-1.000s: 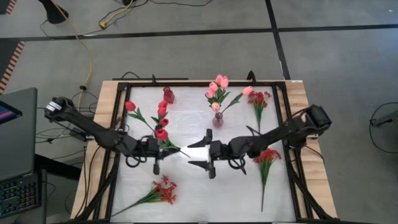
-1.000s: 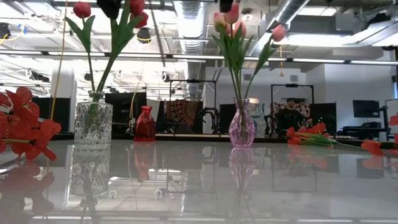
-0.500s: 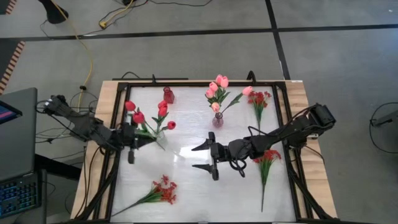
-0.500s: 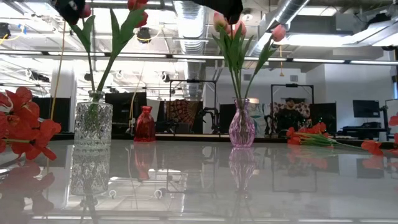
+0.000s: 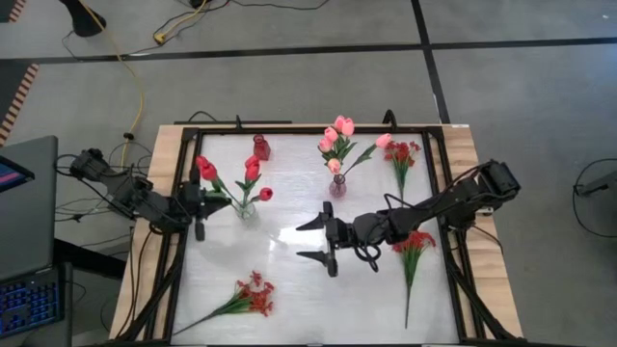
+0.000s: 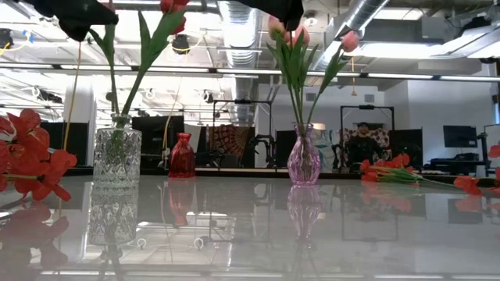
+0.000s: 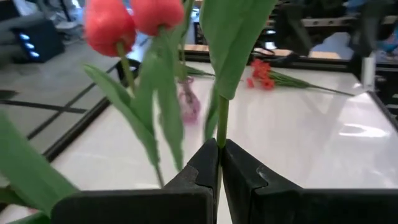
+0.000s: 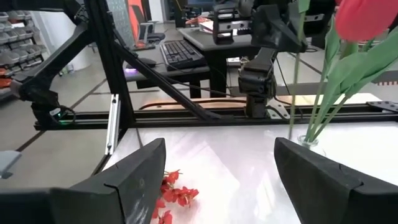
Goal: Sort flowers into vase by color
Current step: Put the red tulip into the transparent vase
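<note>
The left gripper is by the tabletop's left edge, its fingers clenched on the green stem of a red tulip. That stem slants across to the clear cut-glass vase, so I take it the arm is steering the flower in with the other red tulips there.

The right gripper waits mid-table, jaws spread wide with nothing between them, aimed at the glass vase, probably ready to help or to go for the next stem.

The sorting looks partly done: the pink tulips are gathered in the small pink glass vase toward the far edge. Bushy red sprays still lie loose, one near the front-left corner, two along the right side. A small red vase at the far edge holds nothing.
</note>
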